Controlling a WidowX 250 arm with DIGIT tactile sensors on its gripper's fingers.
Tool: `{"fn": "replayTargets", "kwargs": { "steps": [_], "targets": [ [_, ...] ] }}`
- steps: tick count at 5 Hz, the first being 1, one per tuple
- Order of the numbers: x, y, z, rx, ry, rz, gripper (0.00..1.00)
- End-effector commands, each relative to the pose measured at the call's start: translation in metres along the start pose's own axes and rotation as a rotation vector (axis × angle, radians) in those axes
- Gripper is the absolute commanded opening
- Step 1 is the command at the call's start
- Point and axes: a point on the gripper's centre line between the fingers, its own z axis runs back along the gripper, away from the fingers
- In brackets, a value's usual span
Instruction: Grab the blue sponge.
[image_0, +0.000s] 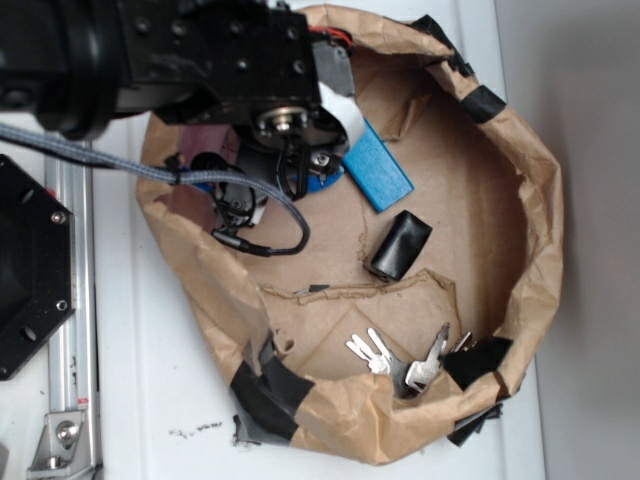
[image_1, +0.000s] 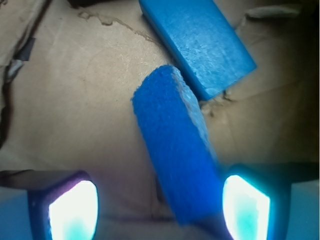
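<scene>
Inside the paper bag (image_0: 520, 230), the gripper (image_1: 159, 202) is hovering with its jaws apart around the blue sponge (image_1: 175, 150), which is lying nearer the right finger (image_1: 246, 204), so closing is risking to push it against the blue block (image_1: 200, 42).

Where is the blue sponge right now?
In the wrist view the sponge stands between the open gripper fingers, nearer the right one, just below the blue block, on the paper bowl's floor.
</scene>
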Motion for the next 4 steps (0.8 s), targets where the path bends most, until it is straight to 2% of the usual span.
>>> {"fn": "replayTargets", "kwargs": {
  "steps": [1,2,3,4],
  "targets": [
    [0.011,0.011,-0.017,0.076,-0.015,-0.001,1.0],
    [0.02,0.008,-0.028,0.08,0.021,-0.006,1.0],
    [0.022,0.009,-0.05,0.064,0.104,0.02,0.0],
    [0.02,0.01,-0.042,0.077,0.076,0.021,0.0]
  ]
}}
